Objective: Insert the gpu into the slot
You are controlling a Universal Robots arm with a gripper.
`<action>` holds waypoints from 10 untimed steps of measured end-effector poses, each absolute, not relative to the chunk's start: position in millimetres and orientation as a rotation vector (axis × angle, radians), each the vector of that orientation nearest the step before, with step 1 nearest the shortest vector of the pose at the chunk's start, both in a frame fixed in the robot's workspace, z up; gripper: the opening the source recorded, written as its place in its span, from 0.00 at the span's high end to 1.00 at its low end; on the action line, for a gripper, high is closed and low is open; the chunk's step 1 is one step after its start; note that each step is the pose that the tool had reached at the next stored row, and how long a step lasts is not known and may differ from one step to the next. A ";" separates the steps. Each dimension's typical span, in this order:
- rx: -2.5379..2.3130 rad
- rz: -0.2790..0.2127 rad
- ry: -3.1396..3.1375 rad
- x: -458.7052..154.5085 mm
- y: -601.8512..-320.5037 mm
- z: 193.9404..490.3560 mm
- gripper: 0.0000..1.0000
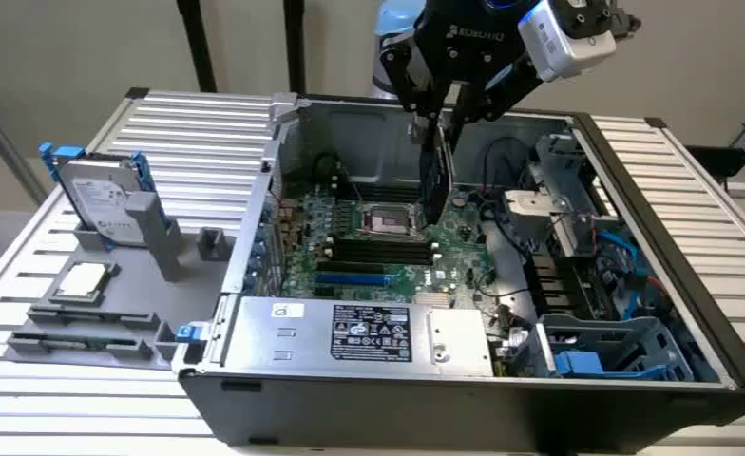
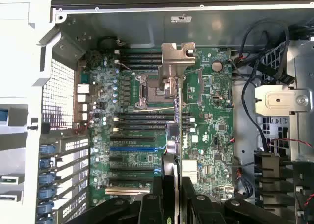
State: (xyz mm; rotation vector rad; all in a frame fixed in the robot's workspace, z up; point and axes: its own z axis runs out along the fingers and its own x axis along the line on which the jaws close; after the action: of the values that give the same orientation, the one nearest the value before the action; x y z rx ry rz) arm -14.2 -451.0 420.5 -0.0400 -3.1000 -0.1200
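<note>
The claw point(image 1: 439, 114) is grasping the gpu point(image 1: 433, 180), which is hanging straight down under it. The blue slot point(image 2: 135, 148) is lying below the claw, off to one side.

Thin black gpu point(image 1: 433, 176) upright, raised, clear of bright-blue slot point(image 1: 351, 280)

Exterior camera high, tilted down on the computer case point(image 1: 474, 408), mid-distance, wrist camera point(image 1: 563, 38) at 1 o'clock, close overhead, shared green board point(image 1: 464, 237) point(image 2: 211, 111), blue slot point(image 1: 351, 280) point(image 2: 135, 148).
</note>
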 end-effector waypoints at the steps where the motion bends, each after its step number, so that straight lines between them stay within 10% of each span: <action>1: -0.040 -0.120 -3.100 -14.2 -451.0 420.5 0.74; 10: -0.040 -0.120 -3.100 -14.2 -451.0 420.5 0.74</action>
State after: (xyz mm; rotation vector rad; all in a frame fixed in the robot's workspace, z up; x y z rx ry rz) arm -14.2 -451.0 420.5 -0.0400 -3.1000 -0.1200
